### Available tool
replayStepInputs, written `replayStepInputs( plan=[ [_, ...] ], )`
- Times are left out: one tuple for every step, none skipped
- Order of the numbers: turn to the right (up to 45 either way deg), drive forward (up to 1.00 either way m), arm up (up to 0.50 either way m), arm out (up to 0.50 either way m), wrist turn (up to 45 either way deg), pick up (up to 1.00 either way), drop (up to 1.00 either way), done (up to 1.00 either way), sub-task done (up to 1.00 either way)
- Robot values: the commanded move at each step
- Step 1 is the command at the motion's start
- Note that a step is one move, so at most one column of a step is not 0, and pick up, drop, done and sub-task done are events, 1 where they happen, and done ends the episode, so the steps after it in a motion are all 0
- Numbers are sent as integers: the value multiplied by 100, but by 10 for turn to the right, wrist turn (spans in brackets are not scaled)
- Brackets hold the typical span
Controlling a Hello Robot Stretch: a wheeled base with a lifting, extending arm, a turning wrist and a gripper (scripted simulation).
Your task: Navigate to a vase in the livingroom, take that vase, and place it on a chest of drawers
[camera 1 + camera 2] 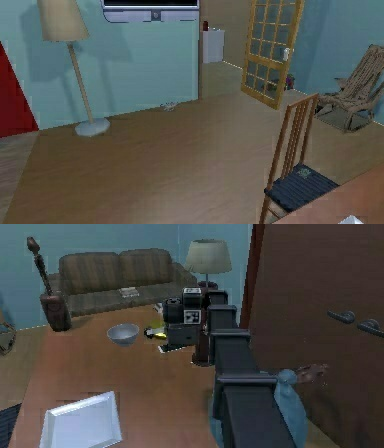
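A blue-grey, round-bodied vase stands at the arm side view's lower right, on the wooden desk just beside the arm, with brownish twigs poking out of its top. It looks glazed and smooth, so I would judge it rigid, breakable and a little slippery, of moderate weight. The belly seems too wide and rounded for a sure hold. The narrower part near the mouth is the better place to grip, below the twigs, which would likely snap or bend if caught.

The hand is farther out along the desk, well apart from the vase. A small yellow thing and a grey bowl lie right by it on the desktop, so I cannot tell whether it holds anything, nor how its fingers are set.

A dark door with handles rises beyond the vase.
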Motion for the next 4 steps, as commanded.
replayStepInputs(
  plan=[
    [0,0,0,0,-450,0,0,0,0],
    [0,0,0,0,-450,0,0,0,0],
    [0,0,0,0,-240,0,0,0,0],
    [0,0,0,-26,0,0,0,0,0]
  ],
)
